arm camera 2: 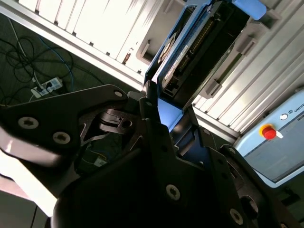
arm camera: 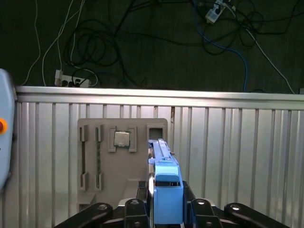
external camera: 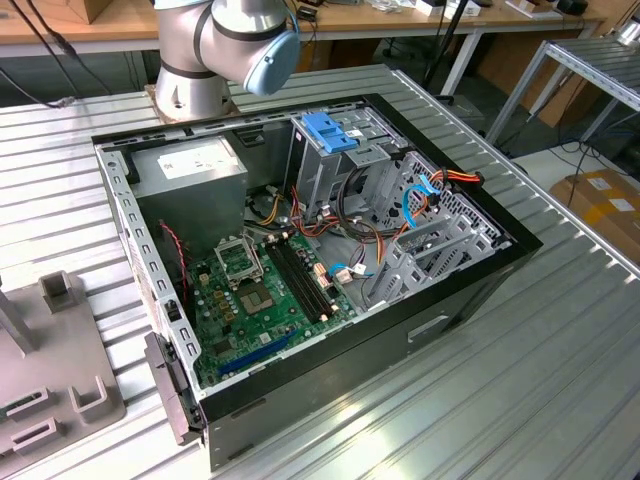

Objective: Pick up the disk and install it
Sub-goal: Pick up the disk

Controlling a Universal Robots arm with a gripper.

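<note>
The tool (arm camera: 164, 206) is clamped on the disk (arm camera: 165, 175), held edge-on between its jaws above the desk (arm camera: 237, 142). In the exterior view, a grey fixture (external camera: 60, 375) sits at eight o'clock of the computer case (external camera: 470, 295).

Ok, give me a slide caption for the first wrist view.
Gripper clamps the blue-framed disk edge-on; behind it, a grey fixture plate holds a processor chip on the ribbed table.
</note>
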